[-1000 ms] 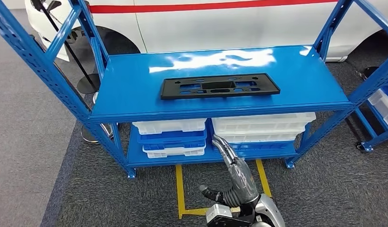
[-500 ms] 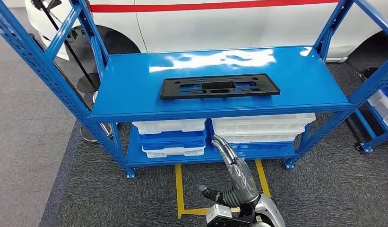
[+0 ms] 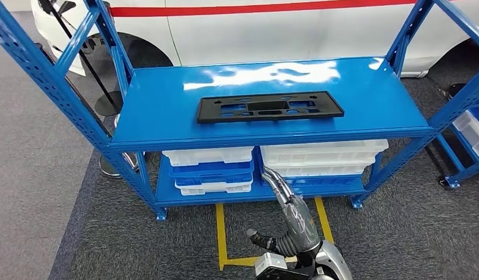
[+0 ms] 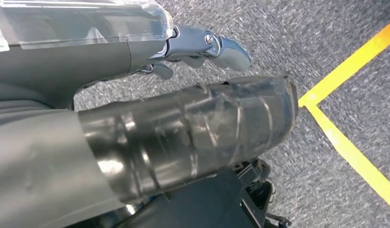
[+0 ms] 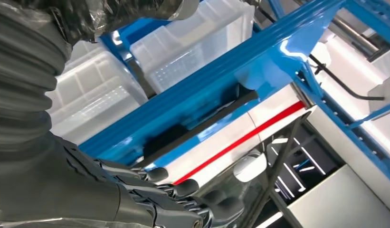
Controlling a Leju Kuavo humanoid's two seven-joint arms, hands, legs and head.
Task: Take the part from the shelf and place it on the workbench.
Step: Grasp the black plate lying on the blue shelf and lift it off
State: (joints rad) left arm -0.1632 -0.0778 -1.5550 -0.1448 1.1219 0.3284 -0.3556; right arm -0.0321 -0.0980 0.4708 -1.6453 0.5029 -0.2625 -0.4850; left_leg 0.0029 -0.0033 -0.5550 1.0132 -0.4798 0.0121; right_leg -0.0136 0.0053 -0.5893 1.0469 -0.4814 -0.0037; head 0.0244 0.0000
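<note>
A flat black plastic part (image 3: 270, 107) with several cut-outs lies in the middle of the blue shelf's top board (image 3: 161, 119). Its dark edge also appears above the board's lip in the right wrist view (image 5: 202, 126). My right hand (image 3: 286, 204) is raised in front of the shelf, below the top board. Its fingers stretch up toward the lower bins and hold nothing. Those fingers (image 5: 183, 187) are slightly curled and close together in the wrist view. My left hand (image 4: 183, 95) hangs over the grey carpet with its fingers loose and nothing in it.
White and blue bins (image 3: 210, 169) are stacked on the lower shelf. Yellow tape (image 3: 221, 233) marks the carpet in front. A white car (image 3: 283, 29) with a red stripe stands behind. Another shelf with bins (image 3: 473, 128) is at the right, and a round stand base (image 3: 108, 102) at the left.
The whole picture has shifted very slightly to the left. My right hand stays raised in the same place and the part has not moved.
</note>
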